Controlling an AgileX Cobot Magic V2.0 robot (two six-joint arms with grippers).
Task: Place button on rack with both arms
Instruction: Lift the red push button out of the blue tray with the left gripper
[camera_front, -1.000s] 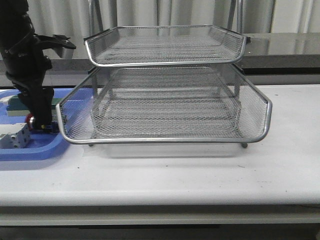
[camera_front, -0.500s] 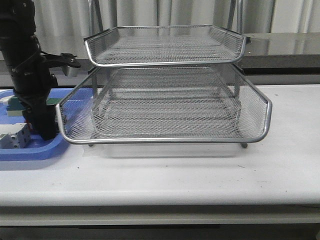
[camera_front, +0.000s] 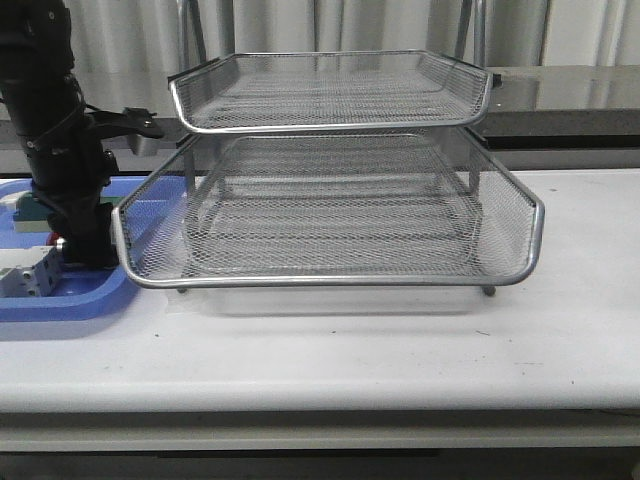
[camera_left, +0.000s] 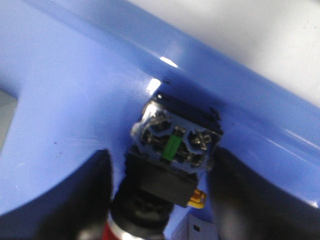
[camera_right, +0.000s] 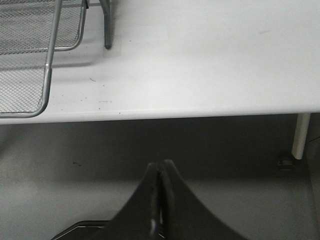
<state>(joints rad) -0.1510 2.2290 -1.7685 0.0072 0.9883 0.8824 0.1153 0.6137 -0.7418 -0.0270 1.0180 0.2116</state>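
The button (camera_left: 175, 150) lies in the blue tray (camera_left: 75, 90), its black body with blue end, green strip and yellow bit facing the camera and its red cap near the wrist. My left gripper (camera_left: 160, 155) is closing with a finger on each side of it. In the front view the left gripper (camera_front: 85, 250) is down in the tray beside the rack (camera_front: 330, 281), with a bit of the red cap (camera_front: 58, 241) showing. My right gripper (camera_right: 161, 162) is shut and empty, held up beyond the table edge; it is out of the front view.
The blue tray (camera_front: 60, 300) sits at the table's left, close against the rack's lower tier. It also holds a white terminal block (camera_front: 25, 275) and a green block (camera_front: 30, 212). The rack's leg (camera_right: 106, 30) and a corner show in the right wrist view.
My left arm dropped into the blue tray, and the red cap still shows. The right arm is not in these earlier frames.
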